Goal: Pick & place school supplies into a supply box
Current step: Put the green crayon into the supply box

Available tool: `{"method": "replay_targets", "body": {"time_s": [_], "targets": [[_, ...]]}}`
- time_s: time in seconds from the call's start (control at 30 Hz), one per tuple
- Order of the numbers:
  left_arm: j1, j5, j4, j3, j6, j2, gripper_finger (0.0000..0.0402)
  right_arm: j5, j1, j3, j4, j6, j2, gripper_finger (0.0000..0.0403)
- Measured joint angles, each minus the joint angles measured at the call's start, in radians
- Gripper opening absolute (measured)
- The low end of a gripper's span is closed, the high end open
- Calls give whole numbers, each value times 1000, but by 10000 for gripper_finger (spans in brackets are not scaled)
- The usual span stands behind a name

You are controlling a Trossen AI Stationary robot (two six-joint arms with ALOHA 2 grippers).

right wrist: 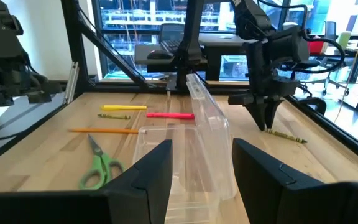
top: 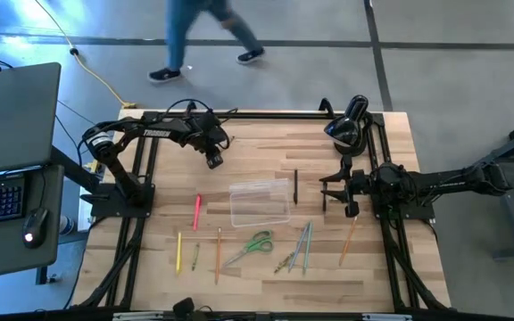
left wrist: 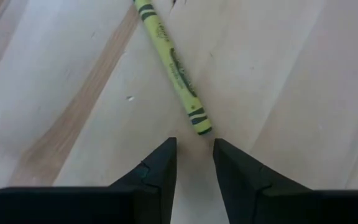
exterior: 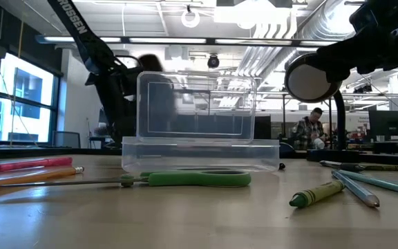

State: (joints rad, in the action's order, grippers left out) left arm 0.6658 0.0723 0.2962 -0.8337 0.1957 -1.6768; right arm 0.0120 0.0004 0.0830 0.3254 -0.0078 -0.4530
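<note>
The clear supply box [top: 259, 203] sits mid-table with its lid [exterior: 195, 104] standing open. Around it lie a pink marker [top: 197, 211], a yellow crayon [top: 178, 251], an orange pencil [top: 219, 254], green-handled scissors [top: 250, 247], a bunch of pencils [top: 302, 248], another orange pencil [top: 349, 241] and a dark pen [top: 295, 187]. My left gripper [top: 214, 162] points down near the far edge with a narrow gap between its fingers, just short of the end of a yellow-green crayon [left wrist: 173, 65]. My right gripper [right wrist: 201, 155] hovers open, right of the box.
A black rounded device [top: 346, 125] stands at the far right corner of the table. Dark frame rails run along the left [top: 136, 178] and right [top: 391, 232] sides. A laptop [top: 12, 116] sits off the table's left. A person [top: 208, 40] walks on the floor beyond the far edge.
</note>
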Motion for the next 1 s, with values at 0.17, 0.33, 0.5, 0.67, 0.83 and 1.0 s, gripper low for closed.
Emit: {"method": "replay_targets", "body": {"time_s": [0.17, 0.33, 0.5, 0.67, 0.83, 1.0], "targets": [[2, 22, -15, -6, -18, -3, 143, 0, 0, 0, 0, 3, 0, 146], [1, 44, -13, -10, -48, -5, 143, 0, 0, 0, 0, 0, 0, 146], [-1, -22, 42, -14, -80, -3, 143, 0, 0, 0, -1, 0, 0, 146], [-19, -23, 33, -12, -88, 1, 143, 0, 0, 0, -1, 0, 0, 146], [-61, -70, -18, -28, -96, 7, 143, 0, 0, 0, -1, 0, 0, 146], [-83, -72, -7, -83, -101, 10, 143, -1, 0, 0, -1, 4, 0, 146]]}}
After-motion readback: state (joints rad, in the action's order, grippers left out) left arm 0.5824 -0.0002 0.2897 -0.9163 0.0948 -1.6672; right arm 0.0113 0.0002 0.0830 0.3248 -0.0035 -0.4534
